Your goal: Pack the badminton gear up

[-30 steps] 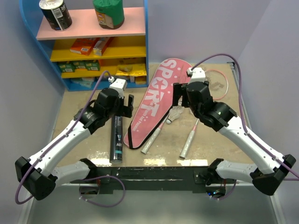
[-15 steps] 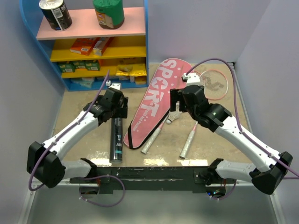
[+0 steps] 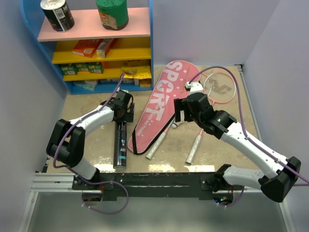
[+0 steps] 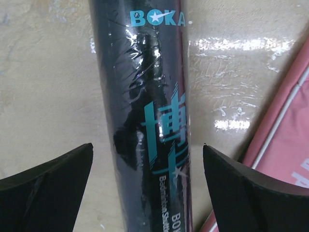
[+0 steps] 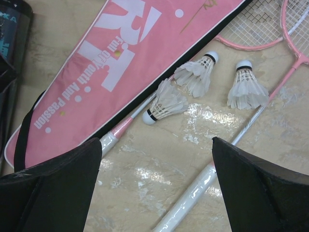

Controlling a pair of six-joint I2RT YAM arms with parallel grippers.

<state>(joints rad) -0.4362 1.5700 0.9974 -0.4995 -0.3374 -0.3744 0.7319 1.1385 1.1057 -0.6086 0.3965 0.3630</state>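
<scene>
1. Pretty bright and even, light looks like it's coming from overhead, shadows stay soft.
2. White glare patches on the table [image 4: 241, 87], plus shine on the black tube [image 4: 142, 121] wrap.
3. Wrist shots are mostly sharp, a bit soft right at the bottom edge.

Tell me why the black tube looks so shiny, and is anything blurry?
Left wrist view: light glare streaks the crinkly wrap on the black tube and the table beside it. Right wrist view: bright patches on the table, and the shuttlecocks look sharp. Top view: even light, soft shadows, nothing blurry.
</scene>
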